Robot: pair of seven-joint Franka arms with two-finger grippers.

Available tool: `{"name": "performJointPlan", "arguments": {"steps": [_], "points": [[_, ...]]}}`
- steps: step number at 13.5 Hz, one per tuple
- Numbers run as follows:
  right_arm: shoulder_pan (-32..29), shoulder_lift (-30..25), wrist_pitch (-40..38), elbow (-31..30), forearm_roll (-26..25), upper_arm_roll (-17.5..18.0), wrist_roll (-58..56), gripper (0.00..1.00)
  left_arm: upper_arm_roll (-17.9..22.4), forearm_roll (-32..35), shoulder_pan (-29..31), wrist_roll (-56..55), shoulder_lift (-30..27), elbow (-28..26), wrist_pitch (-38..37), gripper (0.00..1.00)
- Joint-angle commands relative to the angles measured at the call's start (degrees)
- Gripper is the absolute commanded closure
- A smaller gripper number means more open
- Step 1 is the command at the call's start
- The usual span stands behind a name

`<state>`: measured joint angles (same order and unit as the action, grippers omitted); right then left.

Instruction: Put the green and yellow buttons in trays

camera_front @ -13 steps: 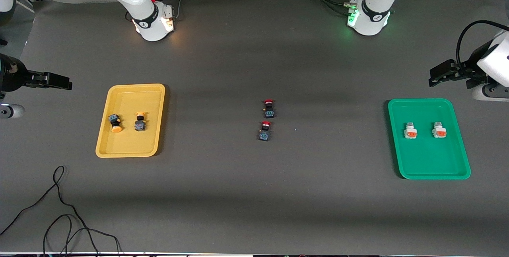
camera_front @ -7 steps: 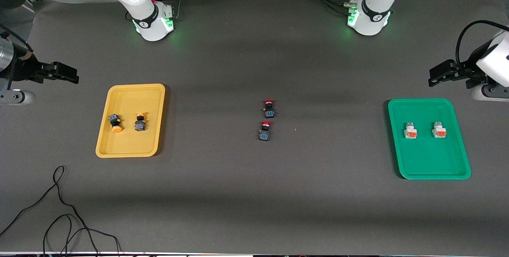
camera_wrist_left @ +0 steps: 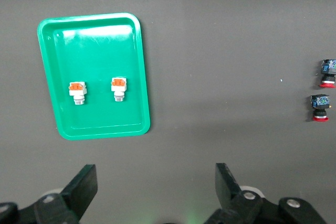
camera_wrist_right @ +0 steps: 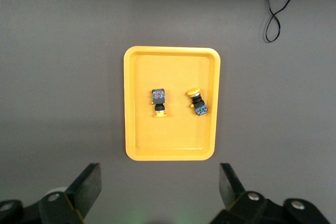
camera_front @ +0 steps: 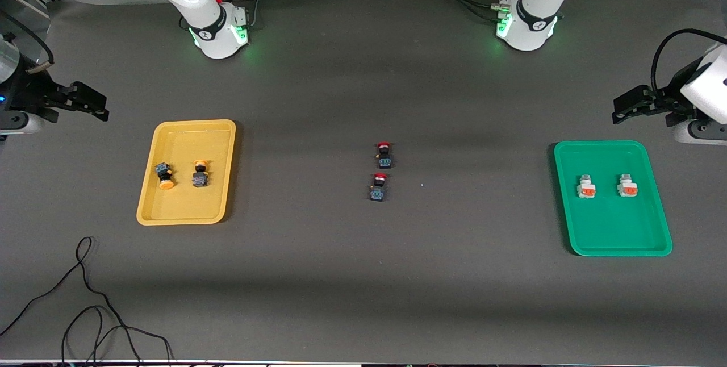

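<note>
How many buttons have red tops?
2. Both lie on the bare table between the yellow tray and the green tray. One red-capped button is farther from the front camera; the other red-capped button lies just nearer. None seem hidden.

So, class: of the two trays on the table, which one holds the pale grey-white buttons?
The green tray, at the left arm's end, holds both grey-white buttons. The yellow tray holds two black, yellow-capped buttons.

right arm [camera_front: 23, 100] cropped, cable [camera_front: 85, 299] cut off
</note>
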<state>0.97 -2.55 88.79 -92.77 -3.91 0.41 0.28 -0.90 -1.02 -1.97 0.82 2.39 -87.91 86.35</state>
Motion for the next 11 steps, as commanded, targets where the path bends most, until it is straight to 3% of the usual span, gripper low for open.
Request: {"name": "performJointPlan", "arguments": {"steps": [1, 11], "points": [[-1.2, 0.5, 1.5, 1.7, -0.3, 0.4, -0.8, 0.01, 0.1, 0.7, -0.4, -0.6, 0.1, 0.9, -0.2, 0.0], [-1.3, 2.9, 0.4, 3.5, -0.8, 0.4, -1.2, 0.01, 0.1, 0.8, -0.3, -0.6, 0.1, 0.9, -0.2, 0.0]]}}
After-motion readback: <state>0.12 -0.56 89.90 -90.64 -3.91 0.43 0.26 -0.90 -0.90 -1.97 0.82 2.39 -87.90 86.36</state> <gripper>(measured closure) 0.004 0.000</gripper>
